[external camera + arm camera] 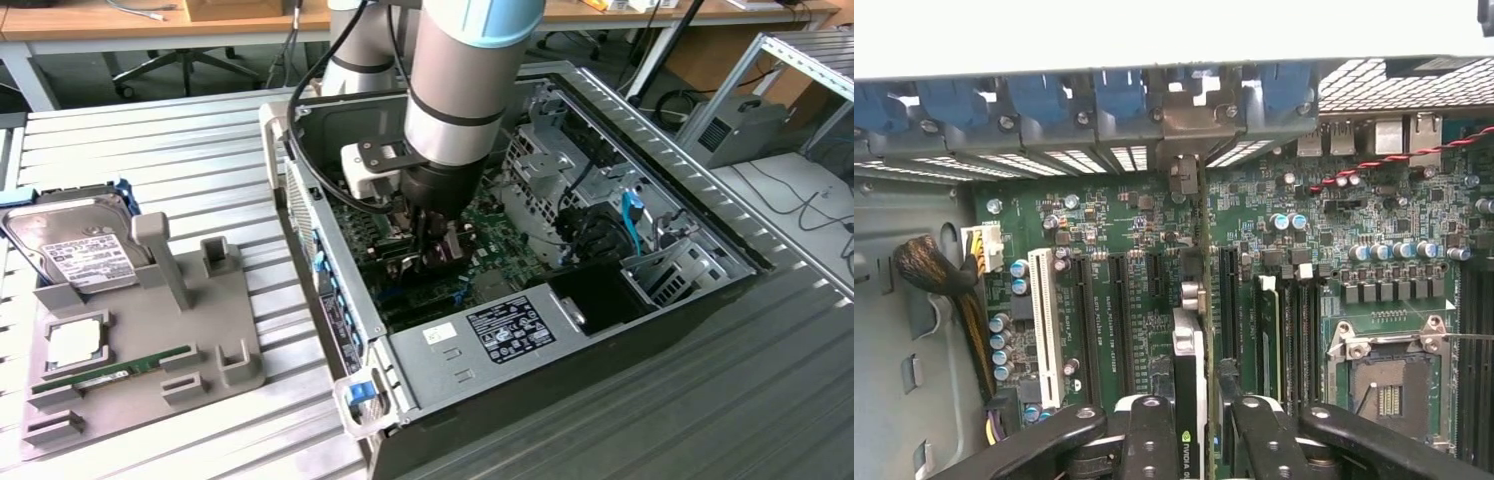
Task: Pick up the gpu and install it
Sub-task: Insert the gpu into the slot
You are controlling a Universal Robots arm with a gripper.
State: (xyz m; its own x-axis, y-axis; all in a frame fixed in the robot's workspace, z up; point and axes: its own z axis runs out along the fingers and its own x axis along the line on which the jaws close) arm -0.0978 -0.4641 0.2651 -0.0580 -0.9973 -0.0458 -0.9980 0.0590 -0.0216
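The gpu (1191, 335) is seen edge-on in the wrist view, a thin dark card with its silvery bracket (1184, 115) reaching the case's rear slot openings. My gripper (1190, 425) is shut on it, one black finger on each side of the card. The card stands upright over the green motherboard (1124, 210), in line with a long black expansion slot; I cannot tell how deep it sits. In the exterior view the gripper (434, 255) reaches down inside the open computer case (400, 400) with the gpu (451, 243) between its fingers.
A white slot (1042, 310) and a cable bundle (934, 275) lie to one side of the card, memory slots and the CPU socket (1379, 385) to the other. On the exterior view's left, a grey holder (200, 330) carries a hard drive (83, 250) and a green memory stick (114, 372).
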